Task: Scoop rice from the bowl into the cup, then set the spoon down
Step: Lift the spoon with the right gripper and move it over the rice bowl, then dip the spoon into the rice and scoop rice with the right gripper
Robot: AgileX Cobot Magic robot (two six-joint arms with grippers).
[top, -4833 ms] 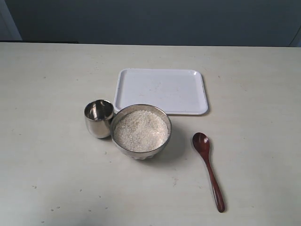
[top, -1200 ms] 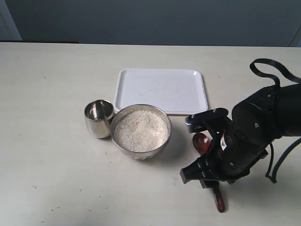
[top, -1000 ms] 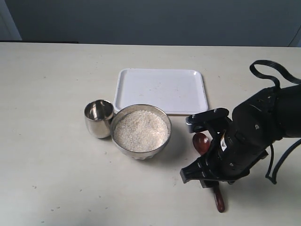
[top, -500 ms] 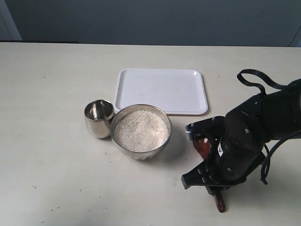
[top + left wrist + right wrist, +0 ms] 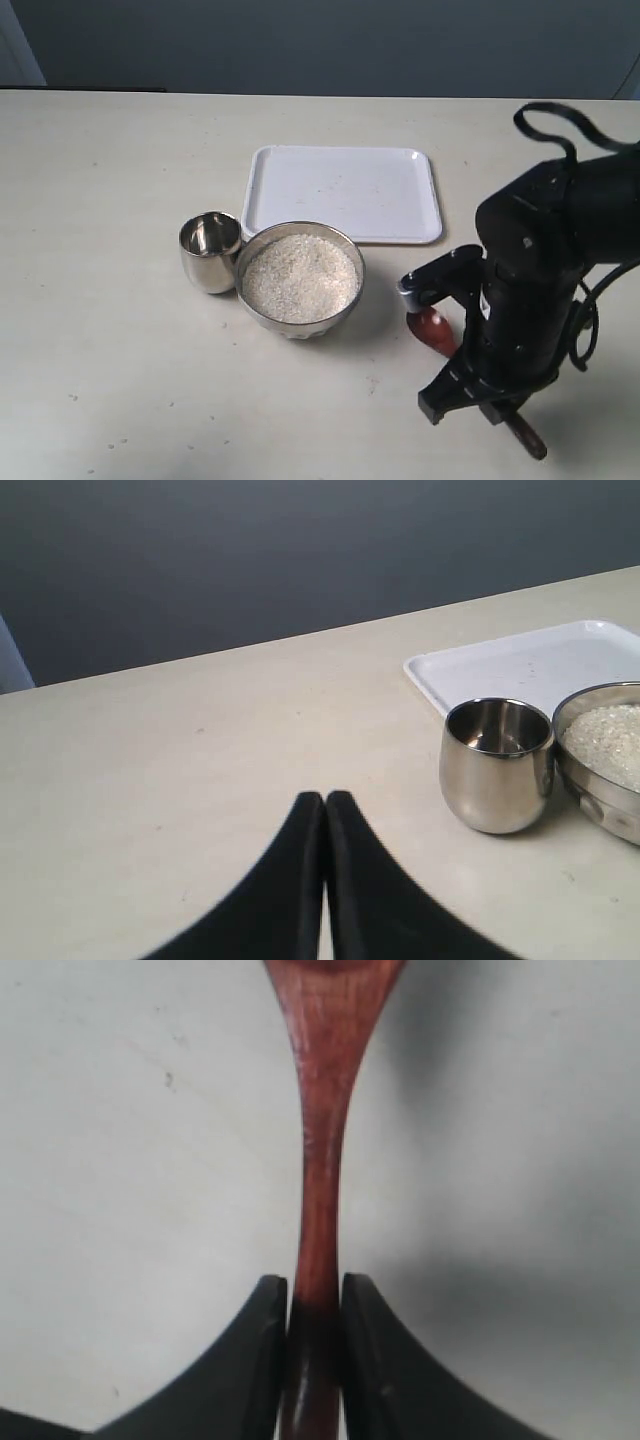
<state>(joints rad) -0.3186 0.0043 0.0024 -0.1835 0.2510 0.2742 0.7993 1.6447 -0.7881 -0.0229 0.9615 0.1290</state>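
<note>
The dark red-brown spoon (image 5: 322, 1110) runs between the fingers of my right gripper (image 5: 314, 1290), which is shut on its slim handle. From outside, the spoon's oval bowl (image 5: 432, 328) pokes out left of the right arm (image 5: 530, 290), and the handle end (image 5: 527, 437) shows below it. The steel bowl (image 5: 300, 325), heaped with white rice (image 5: 300, 275), stands left of the spoon. The small steel cup (image 5: 210, 250) touches the bowl's left side. My left gripper (image 5: 325, 798) is shut on nothing, high over the table, short of the cup (image 5: 497, 765).
A flat white tray (image 5: 345, 192) lies just behind the bowl and shows in the left wrist view as a tray corner (image 5: 520, 665). The rice bowl's rim (image 5: 600, 695) sits right beside the cup there. A black cable (image 5: 550, 125) loops above the right arm.
The right arm came in over the spoon and shut on its handle. The spoon has since swung, its handle end shifting right.
</note>
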